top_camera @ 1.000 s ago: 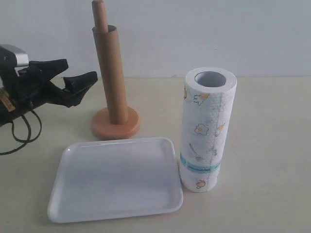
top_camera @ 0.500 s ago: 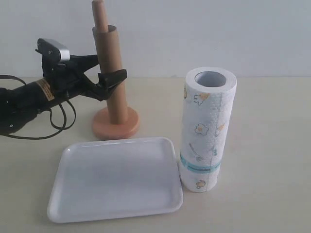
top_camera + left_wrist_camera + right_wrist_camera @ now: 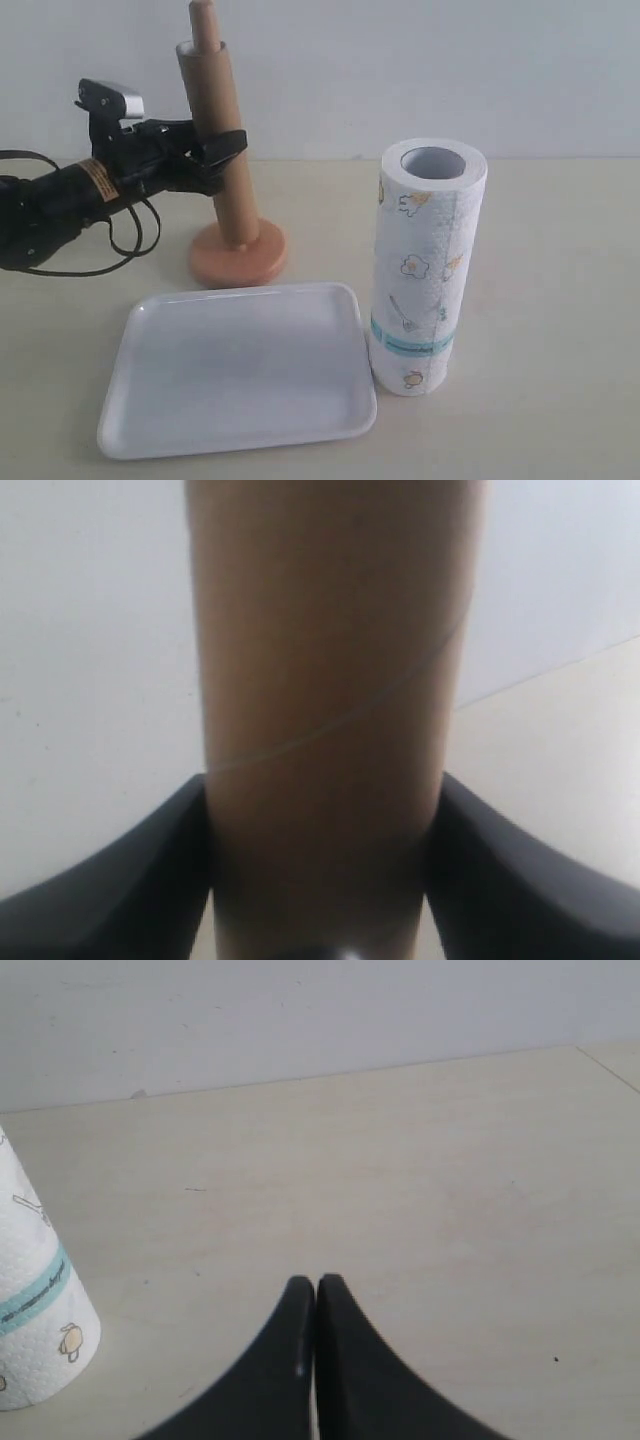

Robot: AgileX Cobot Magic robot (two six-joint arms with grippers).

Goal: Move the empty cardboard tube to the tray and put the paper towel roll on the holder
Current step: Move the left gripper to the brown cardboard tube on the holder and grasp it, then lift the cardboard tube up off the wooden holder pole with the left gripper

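Note:
The empty cardboard tube stands over the dowel of the orange-tan holder, leaning slightly, with the dowel's rounded top poking out above it. My left gripper is shut on the tube's middle; in the left wrist view the tube fills the gap and both black fingers press its sides. The paper towel roll stands upright to the right of the white tray, which lies in front of the holder. My right gripper is shut on nothing above the table, with the roll off to one side; the exterior view does not show it.
The left arm and its black cable stretch in from the left edge, above the table behind the tray. A pale wall stands behind the table.
My left gripper came in from the left, reached the tube and closed on it. The tube's top has shifted left and it sits a little higher on the dowel.

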